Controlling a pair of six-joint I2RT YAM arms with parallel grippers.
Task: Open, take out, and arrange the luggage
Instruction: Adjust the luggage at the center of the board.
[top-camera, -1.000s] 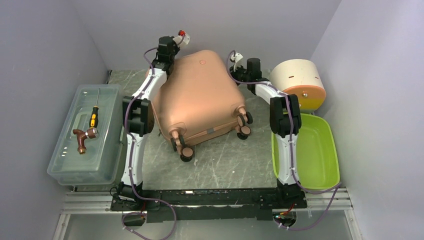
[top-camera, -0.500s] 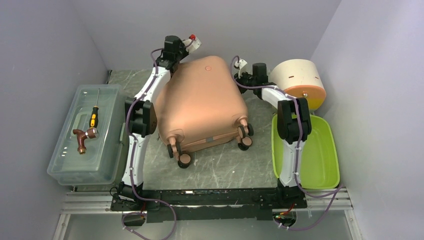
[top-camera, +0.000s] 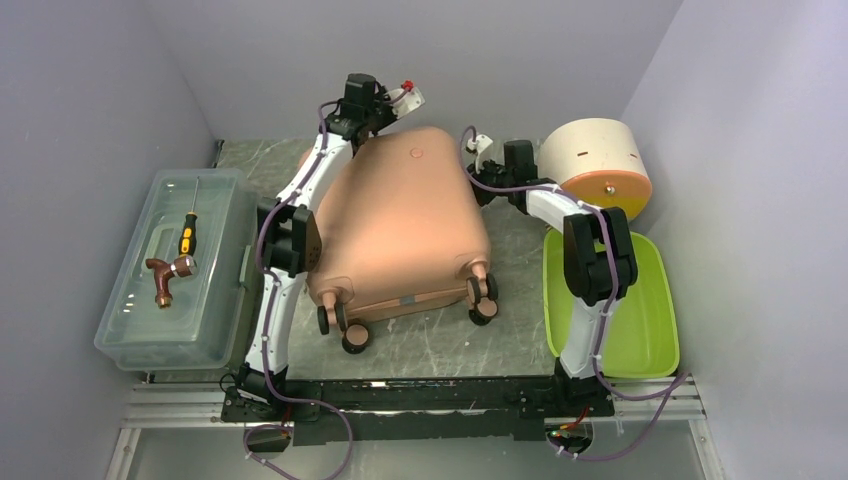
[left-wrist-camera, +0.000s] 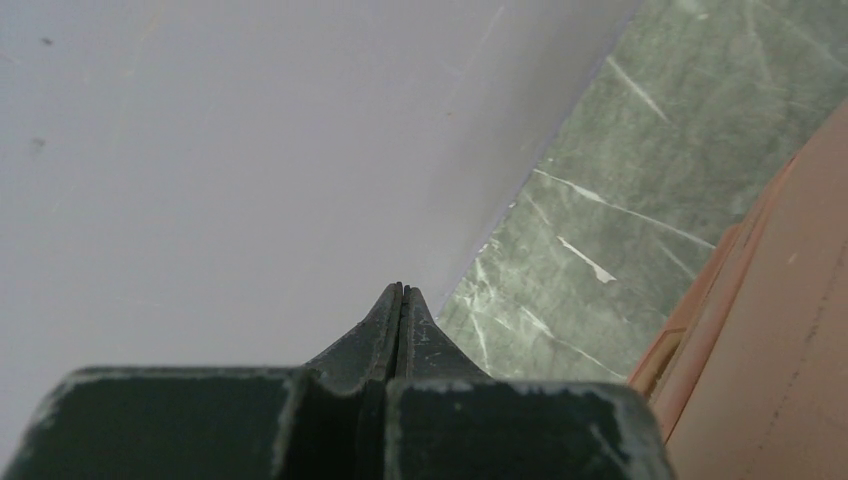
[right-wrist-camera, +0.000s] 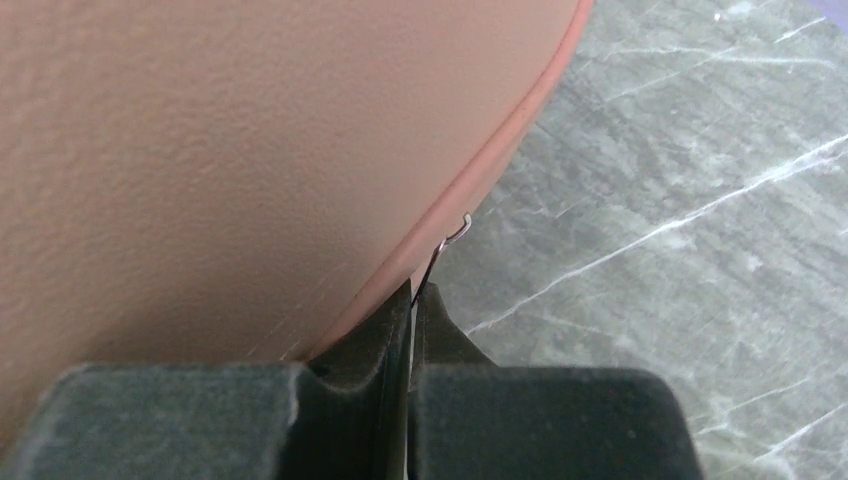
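We find the suitcase (top-camera: 400, 225) closed, lying flat mid-surface (top-camera: 440, 335), wheels toward the arm bases. Left claw (left-wrist-camera: 402, 290) is shut and empty by its far corner. Right claw (right-wrist-camera: 413, 290) is pinched on a thin wire zip pull (right-wrist-camera: 452, 235) at the seam. We judge the shell stiff, slick and bulky, so it is best worked by the zip.

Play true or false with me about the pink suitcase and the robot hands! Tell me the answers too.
1. The luggage is shut. True.
2. The left gripper is wide open. False: its fingers are pressed together on nothing.
3. The right gripper pinches a thin metal wire at the luggage's edge. True.
4. The screwdriver lies in the green tray. False: it is at the clear bin, on the other side.
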